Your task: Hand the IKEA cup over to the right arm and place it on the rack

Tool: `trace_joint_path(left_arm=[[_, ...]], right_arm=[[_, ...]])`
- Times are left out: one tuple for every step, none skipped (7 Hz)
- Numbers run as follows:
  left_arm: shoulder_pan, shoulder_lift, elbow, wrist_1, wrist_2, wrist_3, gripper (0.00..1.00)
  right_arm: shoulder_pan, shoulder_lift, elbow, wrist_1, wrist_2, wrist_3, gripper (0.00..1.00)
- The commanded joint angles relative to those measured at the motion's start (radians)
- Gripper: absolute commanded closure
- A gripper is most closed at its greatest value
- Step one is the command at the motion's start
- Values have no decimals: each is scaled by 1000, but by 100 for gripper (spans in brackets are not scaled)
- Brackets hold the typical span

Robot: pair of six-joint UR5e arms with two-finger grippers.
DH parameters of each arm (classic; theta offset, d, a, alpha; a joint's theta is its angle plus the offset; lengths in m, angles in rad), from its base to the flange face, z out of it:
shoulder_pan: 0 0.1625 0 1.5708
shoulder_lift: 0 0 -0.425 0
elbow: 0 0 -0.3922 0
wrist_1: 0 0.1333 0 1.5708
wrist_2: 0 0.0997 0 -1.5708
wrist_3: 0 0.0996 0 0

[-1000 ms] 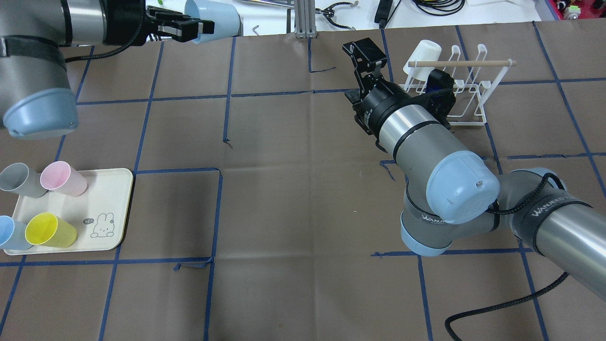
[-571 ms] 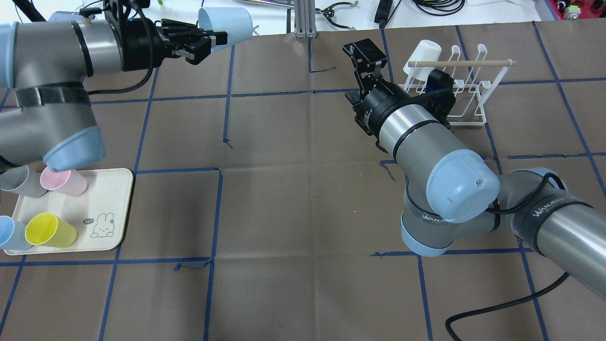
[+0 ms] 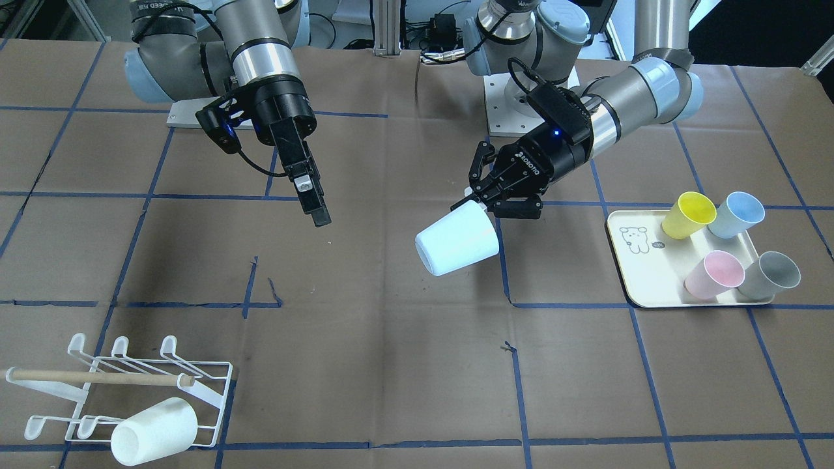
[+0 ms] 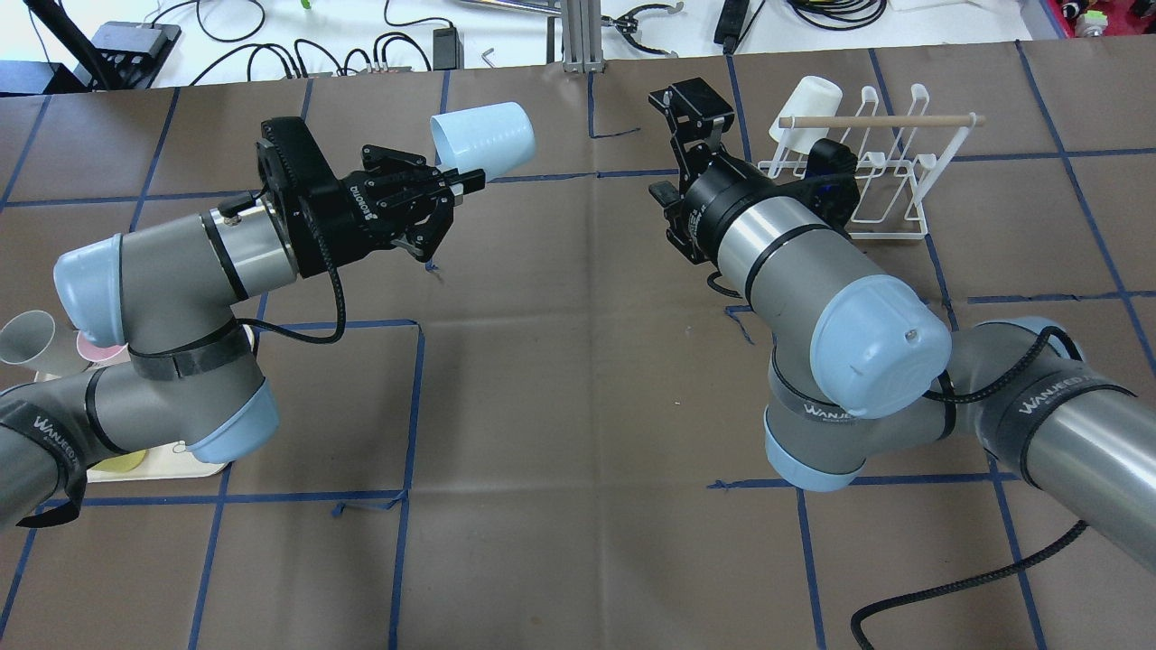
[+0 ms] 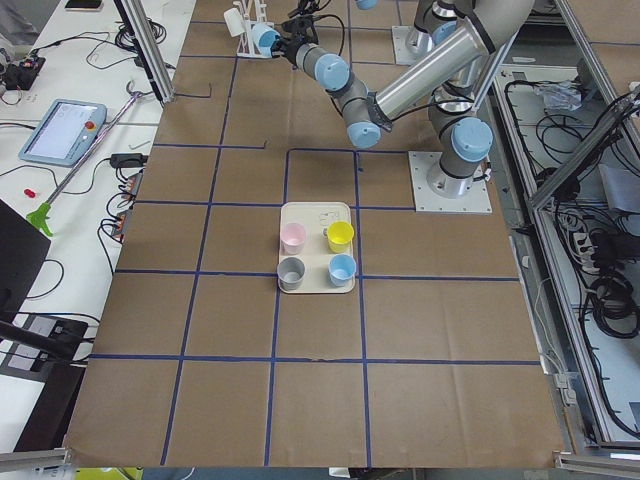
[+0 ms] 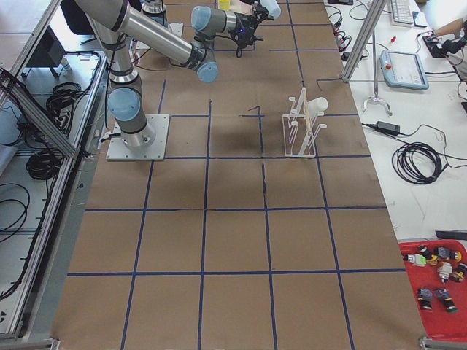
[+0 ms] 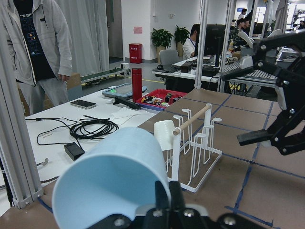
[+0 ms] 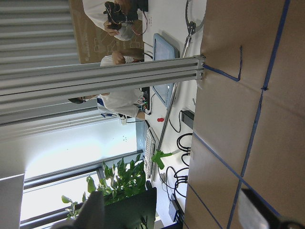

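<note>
A pale blue IKEA cup (image 4: 483,135) hangs on its side above the table's far middle, and my left gripper (image 4: 462,181) is shut on its rim. Its base points toward the right arm (image 4: 777,244). In the front view the cup (image 3: 456,246) hangs below the left gripper (image 3: 481,200). The left wrist view shows the cup (image 7: 114,176) close up, pinched at its rim. My right gripper (image 4: 694,101) stands open and empty a short way to the cup's right, also seen as the right gripper (image 7: 248,105). The white wire rack (image 4: 890,181) stands to the right of it.
One white cup (image 4: 806,106) hangs on the rack's left end, under the wooden dowel (image 4: 880,120). A cream tray (image 3: 645,273) carries a yellow cup (image 3: 687,215), a blue cup (image 3: 736,215), a pink cup (image 3: 713,273) and a grey cup (image 3: 772,273). People stand beyond the table.
My left arm has swung the pale blue cup from the far left edge toward the table's middle, closer to the right gripper. The right arm has barely shifted.
</note>
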Motion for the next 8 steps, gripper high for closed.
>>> trace_joint_path(left_arm=[[-82,-42,-1,29,15,-7,100],[-100,-53,-2,61,18,-19,100],[-100,-53,-2,75,17,-28,99],[-98,-47,-2,75,14,-30,99],[-92,-47,-1,73,9,-31,99],[-92,-47,-2,73,9,-31,99],[-94,-47,-2,73,8,-31,99],[-94,-47,-2,75,8,-31,99]], right_arm=[[14,0,-9,35,1,52,0],[27,0,-18,73,4,92,0],[52,0,-26,115,4,94,0],[53,-2,-24,153,5,92,0],[54,-2,-24,162,7,92,0],[57,0,-26,182,10,92,0],[61,-2,-35,204,31,92,0],[69,0,-68,227,31,95,0]])
